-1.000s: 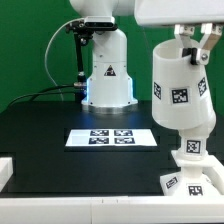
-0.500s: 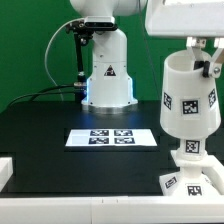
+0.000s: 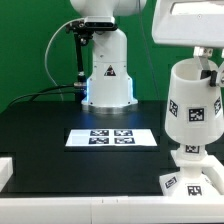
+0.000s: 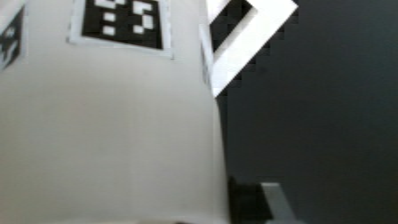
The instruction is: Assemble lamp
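The white conical shade (image 3: 195, 108) hangs at the exterior view's right, wide end down, with square tags on its wall. My gripper (image 3: 210, 72) is shut on the shade's upper rim. The shade's wide end is down around the bulb (image 3: 190, 153), which stands on the boxy base (image 3: 190, 182) at the front right. I cannot tell whether shade and bulb touch. In the wrist view the shade's wall (image 4: 107, 130) fills most of the picture, a tag near its far end. One finger (image 4: 276, 202) shows beside the wall; the other is hidden.
The marker board (image 3: 112, 137) lies mid-table on the black surface. The arm's white pedestal (image 3: 108, 78) stands behind it, with a black cable at its side. A white table rim (image 3: 15, 170) runs along the front left.
My gripper has carried the shade toward the exterior view's right and down, closer over the bulb and base. The base and bulb have not moved.
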`<state>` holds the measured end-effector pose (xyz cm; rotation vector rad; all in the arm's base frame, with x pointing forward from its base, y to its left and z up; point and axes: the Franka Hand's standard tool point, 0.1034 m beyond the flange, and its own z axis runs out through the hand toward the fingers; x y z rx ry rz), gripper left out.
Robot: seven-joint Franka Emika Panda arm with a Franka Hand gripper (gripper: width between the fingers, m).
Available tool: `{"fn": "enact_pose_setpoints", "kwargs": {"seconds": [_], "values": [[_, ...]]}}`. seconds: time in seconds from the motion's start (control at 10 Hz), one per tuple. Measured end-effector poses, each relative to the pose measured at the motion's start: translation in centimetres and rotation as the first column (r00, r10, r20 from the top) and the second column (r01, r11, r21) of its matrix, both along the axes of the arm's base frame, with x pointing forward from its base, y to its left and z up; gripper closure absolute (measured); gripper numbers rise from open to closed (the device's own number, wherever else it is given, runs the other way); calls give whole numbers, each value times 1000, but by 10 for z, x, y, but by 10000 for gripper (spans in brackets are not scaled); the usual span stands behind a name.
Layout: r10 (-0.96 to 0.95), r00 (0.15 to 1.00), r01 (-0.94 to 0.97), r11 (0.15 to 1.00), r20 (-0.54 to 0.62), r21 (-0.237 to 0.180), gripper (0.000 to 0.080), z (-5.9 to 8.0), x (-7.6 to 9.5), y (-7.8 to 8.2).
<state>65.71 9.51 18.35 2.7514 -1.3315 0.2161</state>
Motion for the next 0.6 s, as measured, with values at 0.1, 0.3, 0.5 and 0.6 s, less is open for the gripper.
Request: {"fn": "enact_pose_setpoints", "kwargs": {"seconds": [0.1,0.3,0.5,0.6], "values": [[0,1000,0,1000,0,0,699,0,0,0],[0,1000,0,1000,0,0,514,0,0,0],[0,1000,0,1000,-1,0,360,0,0,0],[0,1000,0,1000,-1,0,183,0,0,0]]}}
